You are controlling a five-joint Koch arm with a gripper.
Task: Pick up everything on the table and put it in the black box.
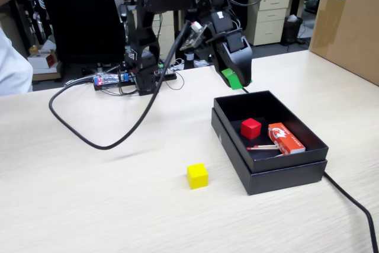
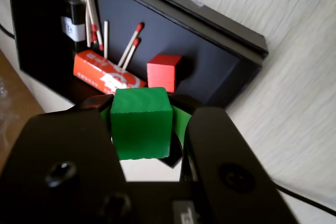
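Gripping the green cube [image 2: 142, 123] between its two black jaws, the gripper [image 1: 235, 79] hangs above the far rim of the black box [image 1: 284, 173], near the corner closest to the arm's base in the fixed view. The wrist view shows the cube clamped on its left and right faces, its top and front faces clear, with the box [image 2: 220, 80] lying beyond and below it. Inside the box the red cube [image 1: 251, 128] sits on the floor toward the middle, and in the wrist view it [image 2: 164, 72] appears just past the held green one. Beside it lies an orange-red packet [image 1: 286, 138] with white print, flat on the box floor, and a few red-tipped sticks [image 2: 130, 43] lean or lie near the packet; in the fixed view one stick [image 1: 263, 147] rests between the red cube and the packet's near end. The yellow cube [image 1: 197, 176] stands alone on the table [image 1: 89, 205], outside the box, a little to the left of its near corner in the fixed view. A thick black cable [image 1: 106, 140] loops across the table from the arm's base, and another runs off past the box's right corner. A brown carton [image 1: 349, 22] stands at the far right edge.
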